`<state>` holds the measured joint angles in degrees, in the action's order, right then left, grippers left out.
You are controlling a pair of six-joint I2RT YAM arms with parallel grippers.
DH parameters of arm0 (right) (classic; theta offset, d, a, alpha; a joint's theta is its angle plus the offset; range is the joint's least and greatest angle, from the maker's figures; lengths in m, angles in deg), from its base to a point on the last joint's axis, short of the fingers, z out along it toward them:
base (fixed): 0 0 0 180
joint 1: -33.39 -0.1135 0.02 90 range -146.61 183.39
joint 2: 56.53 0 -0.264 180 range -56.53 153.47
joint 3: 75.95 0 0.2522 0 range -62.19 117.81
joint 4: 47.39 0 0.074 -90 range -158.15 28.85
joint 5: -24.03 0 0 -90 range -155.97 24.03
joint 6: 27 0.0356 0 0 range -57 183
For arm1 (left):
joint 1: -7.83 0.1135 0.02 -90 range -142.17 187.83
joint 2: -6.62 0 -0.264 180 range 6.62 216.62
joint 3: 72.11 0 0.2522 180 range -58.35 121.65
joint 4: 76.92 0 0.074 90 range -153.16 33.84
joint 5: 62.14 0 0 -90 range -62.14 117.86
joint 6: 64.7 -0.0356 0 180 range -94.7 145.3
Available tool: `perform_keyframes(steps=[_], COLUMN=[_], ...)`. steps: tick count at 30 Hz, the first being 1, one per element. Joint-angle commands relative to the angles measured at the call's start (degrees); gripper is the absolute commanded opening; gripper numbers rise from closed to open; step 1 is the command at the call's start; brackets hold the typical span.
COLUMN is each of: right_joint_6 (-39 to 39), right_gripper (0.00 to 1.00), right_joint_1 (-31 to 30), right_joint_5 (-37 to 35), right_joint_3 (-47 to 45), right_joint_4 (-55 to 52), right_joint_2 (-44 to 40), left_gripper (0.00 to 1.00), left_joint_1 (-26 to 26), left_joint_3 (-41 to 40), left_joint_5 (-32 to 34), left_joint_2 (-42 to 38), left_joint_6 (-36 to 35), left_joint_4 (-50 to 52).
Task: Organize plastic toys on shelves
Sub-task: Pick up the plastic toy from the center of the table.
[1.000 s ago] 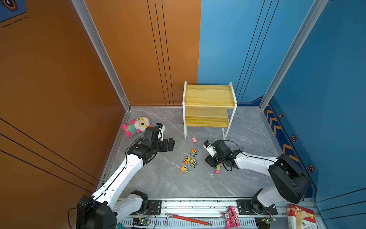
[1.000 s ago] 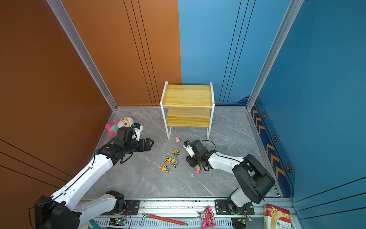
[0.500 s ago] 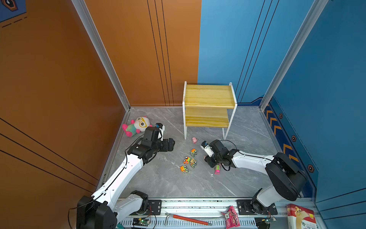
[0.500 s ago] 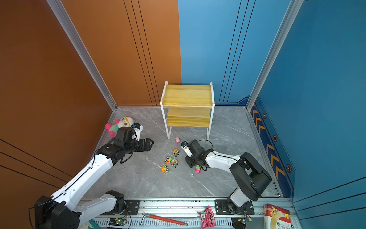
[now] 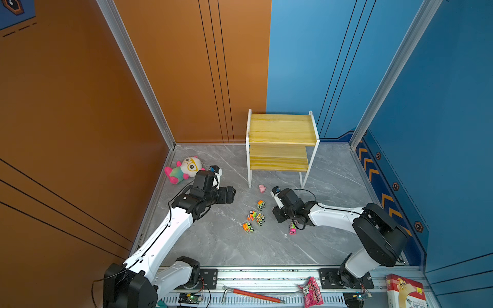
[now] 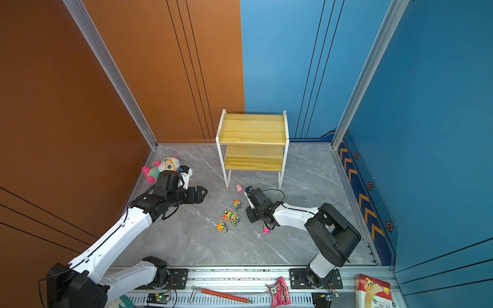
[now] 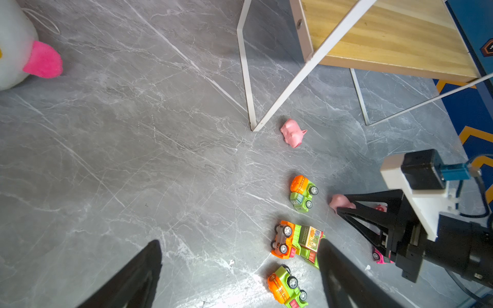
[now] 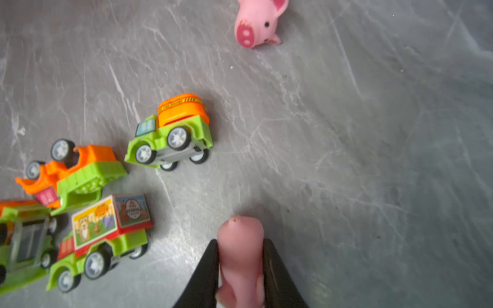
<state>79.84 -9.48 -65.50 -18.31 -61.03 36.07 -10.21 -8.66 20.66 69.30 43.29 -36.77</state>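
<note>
My right gripper (image 8: 241,244) is shut on a small pink pig (image 8: 240,256) just above the grey floor; the held pig (image 7: 340,202) also shows in the left wrist view. Another pig (image 5: 262,188) lies on its side by the shelves' front leg. Several orange-and-green toy trucks (image 5: 256,216) sit clustered left of the right gripper (image 5: 277,214), and a pink truck (image 5: 292,229) lies under that arm. My left gripper (image 5: 230,193) hovers open and empty, left of the trucks. Both yellowish boards of the shelves (image 5: 282,129) are bare.
A white-headed plush doll (image 5: 184,169) lies in the back left corner behind the left arm. Orange and blue walls close in the floor. The front rail carries a red-handled tool (image 5: 253,294), a snack packet (image 5: 312,294) and a box (image 5: 405,292).
The right gripper has slid a little to the left and its jaws have closed on the pink pig. The left arm has stayed still.
</note>
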Motion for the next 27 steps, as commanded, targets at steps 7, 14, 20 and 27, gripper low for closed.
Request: perform_keyframes(steps=[7, 14, 20, 27], right_joint_6=[19.41, 19.12, 14.59, 8.80], right_gripper=[0.30, 0.40, 0.51, 0.57], right_joint_1=[-3.99, -6.97, -7.29, -6.96], right_joint_5=[-13.89, -18.83, -20.73, -19.30], right_joint_3=[2.49, 4.45, 3.17, -0.43], right_joint_4=[1.83, 0.27, 2.17, 6.77], right_joint_2=[4.56, 6.04, 4.47, 0.44], left_gripper=[0.92, 0.92, 0.92, 0.92], left_joint_1=[0.33, 0.25, 0.23, 0.29], left_joint_3=[-0.56, -0.82, -0.63, -0.65], left_joint_5=[-1.52, -1.34, -1.52, -1.46], left_joint_2=[-0.17, -1.06, -0.89, -1.06], left_joint_6=[0.37, 0.38, 0.37, 0.28], left_joint_4=[-1.06, -1.06, -1.02, -0.99])
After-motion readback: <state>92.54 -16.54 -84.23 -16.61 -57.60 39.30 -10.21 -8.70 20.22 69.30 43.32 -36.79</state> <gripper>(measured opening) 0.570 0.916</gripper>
